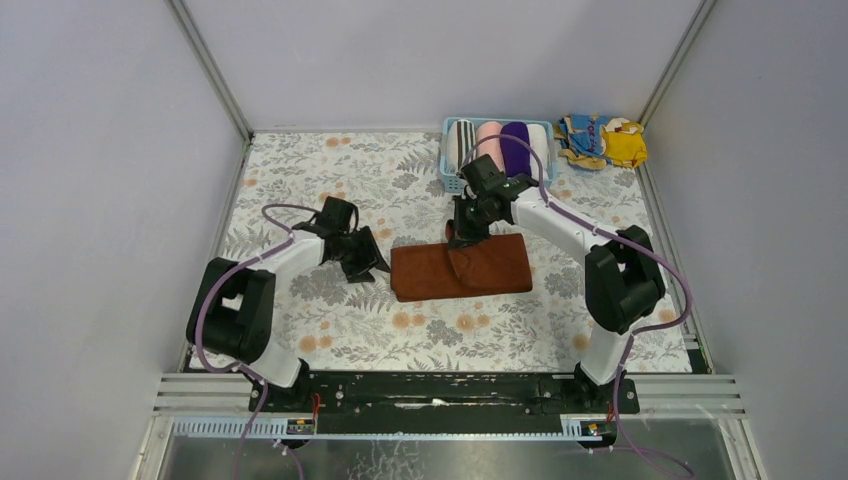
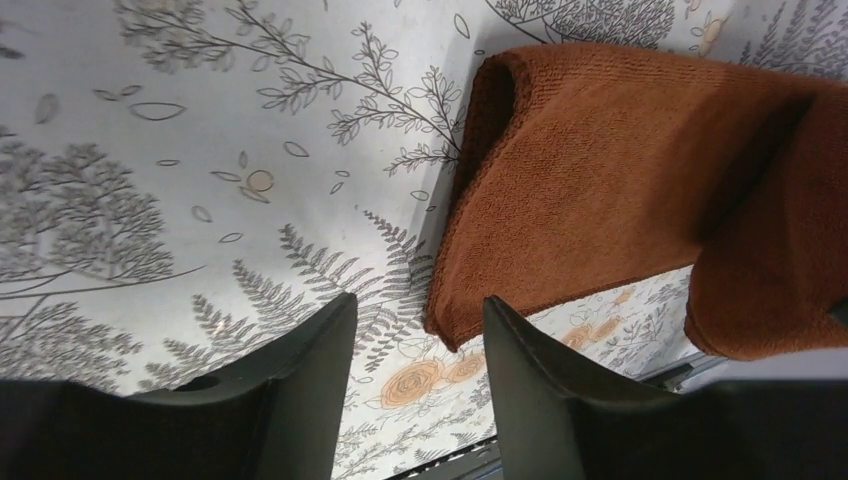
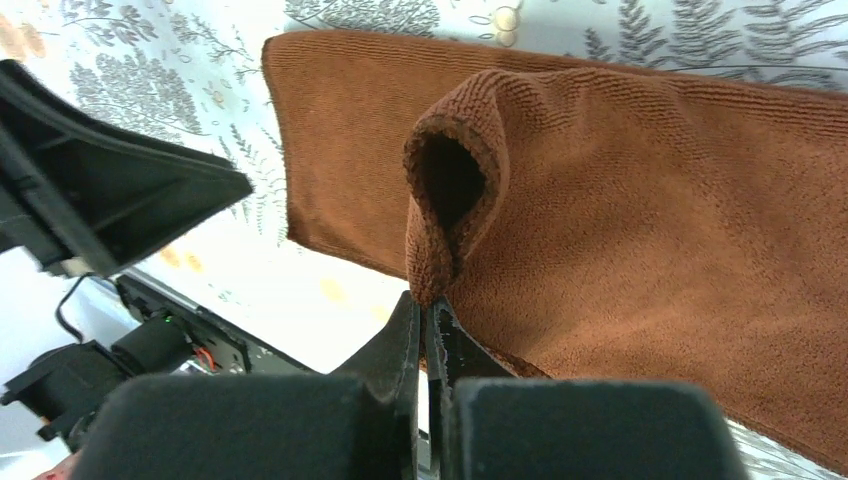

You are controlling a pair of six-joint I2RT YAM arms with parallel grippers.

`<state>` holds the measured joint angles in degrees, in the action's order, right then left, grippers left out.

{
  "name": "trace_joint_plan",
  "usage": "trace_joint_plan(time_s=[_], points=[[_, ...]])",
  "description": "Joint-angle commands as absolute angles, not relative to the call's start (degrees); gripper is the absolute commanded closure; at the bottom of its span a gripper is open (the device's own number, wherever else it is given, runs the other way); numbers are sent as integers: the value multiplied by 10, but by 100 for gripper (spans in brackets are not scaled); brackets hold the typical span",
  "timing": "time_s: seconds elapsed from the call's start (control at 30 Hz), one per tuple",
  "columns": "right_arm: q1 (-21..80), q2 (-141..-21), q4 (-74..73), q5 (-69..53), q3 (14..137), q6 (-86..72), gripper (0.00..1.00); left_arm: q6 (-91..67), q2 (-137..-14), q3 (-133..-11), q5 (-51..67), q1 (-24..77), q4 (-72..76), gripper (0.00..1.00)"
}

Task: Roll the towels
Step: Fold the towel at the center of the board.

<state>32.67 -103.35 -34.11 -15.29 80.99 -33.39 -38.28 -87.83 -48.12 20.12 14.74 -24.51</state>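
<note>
**A:** From above, what is going on?
**B:** The brown towel (image 1: 460, 268) is lying folded mid-table (image 1: 300, 170). The right gripper (image 1: 463, 238) is pinching it at its 12 o'clock edge. The left gripper (image 1: 365, 262) is hovering just off its 9 o'clock end. The purple towel (image 1: 514, 148) is sitting rolled in the basket (image 1: 447, 172), at the table's 1 o'clock.

**A:** And the left wrist view?
**B:** Its jaws are standing apart, gripping nothing. The brown towel's corner is lying just beyond them, toward 1 o'clock.

**A:** The right wrist?
**B:** Those jaws are pressing together, clamping a raised pucker of the brown towel.

**A:** How should this step go?
**B:** I'm thinking one mid-edge pinch is only bunching the cloth. The left gripper ought to be taking the same edge, so both are turning it over evenly and keeping the roll straight and tight.

**A:** Counting?
**B:** I'm counting two grippers, one brown towel, one purple, three other rolls (image 1: 489, 140) in the one basket, and one patterned cloth (image 1: 603, 140) at 2 o'clock.
</note>
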Motion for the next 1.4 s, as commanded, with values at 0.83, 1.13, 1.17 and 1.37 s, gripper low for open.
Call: trace_joint_plan(time_s=[0.83,1.13,1.17,1.37], points=[[414,-1114,-170,-192,815,-526,98,-421,-950,-453,194,212,-163,83],[421,-1144,-137,-197,809,-553,96,-423,-953,-454,192,219,-162,85],[421,-1146,-133,-195,807,-555,95,-423,-953,-454,191,219,-162,85],[424,-1161,-122,-213,802,-557,82,-426,-945,-448,180,219,-168,85]])
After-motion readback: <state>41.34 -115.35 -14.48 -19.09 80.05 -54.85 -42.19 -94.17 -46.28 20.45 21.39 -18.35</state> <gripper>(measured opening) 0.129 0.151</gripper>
